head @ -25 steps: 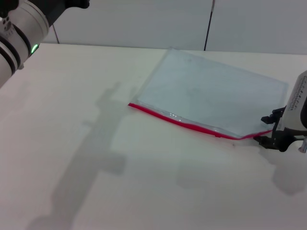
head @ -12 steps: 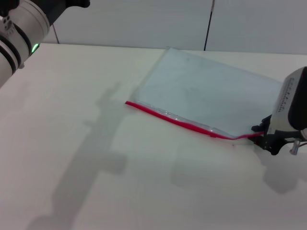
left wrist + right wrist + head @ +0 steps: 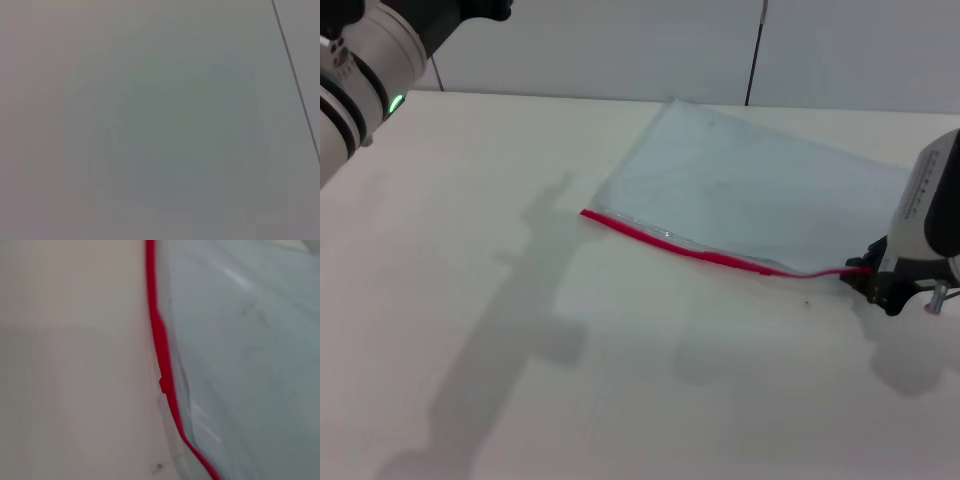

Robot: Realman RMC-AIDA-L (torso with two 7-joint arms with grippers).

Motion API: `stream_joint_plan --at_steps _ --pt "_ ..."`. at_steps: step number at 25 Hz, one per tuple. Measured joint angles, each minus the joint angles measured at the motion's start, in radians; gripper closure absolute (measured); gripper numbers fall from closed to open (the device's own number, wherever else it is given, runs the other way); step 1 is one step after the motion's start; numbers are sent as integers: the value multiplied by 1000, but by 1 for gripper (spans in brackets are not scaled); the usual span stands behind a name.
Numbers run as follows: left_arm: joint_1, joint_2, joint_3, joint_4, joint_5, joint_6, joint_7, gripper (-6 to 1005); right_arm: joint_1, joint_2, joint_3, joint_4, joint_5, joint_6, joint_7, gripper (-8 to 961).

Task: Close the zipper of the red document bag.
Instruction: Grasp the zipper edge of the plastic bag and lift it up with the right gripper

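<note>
The red document bag point(image 3: 750, 195), a flat pale blue-grey pouch, lies on the white table right of centre. Its zipper point(image 3: 690, 250) is the bright red strip along the near edge. My right gripper point(image 3: 876, 279) sits at the right end of that strip, shut on the bag's corner, and the red end rises slightly into it. The right wrist view shows the zipper point(image 3: 162, 360) running along the pouch point(image 3: 240, 340), with a small red slider point(image 3: 163, 385) on it. My left gripper point(image 3: 480, 8) is raised at the upper left, far from the bag.
The white table point(image 3: 520, 330) stretches wide to the left and front of the bag, crossed by the arm's shadow. A pale wall with a dark vertical seam point(image 3: 756, 50) stands behind the far edge. The left wrist view shows only blank wall point(image 3: 150, 120).
My right gripper has closed on the bag's right corner. The bag slid a little left and its red edge now lies straighter. The left arm has not moved.
</note>
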Motion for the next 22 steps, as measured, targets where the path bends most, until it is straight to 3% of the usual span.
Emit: stream_joint_plan --at_steps 9,15,19,22 --pt "-6 11 14 0 10 -32 0 495 -35 1 126 -137 1 -120 18 880" --pt "-14 17 11 -2 14 -104 -29 495 -53 0 171 -188 -5 -154 19 887" --pt "-45 46 15 -26 39 -180 -109 495 -56 1 173 -198 -6 -167 19 888" --pt "-74 62 5 -35 172 -275 -254 496 -56 1 174 -203 -7 -168 20 890"
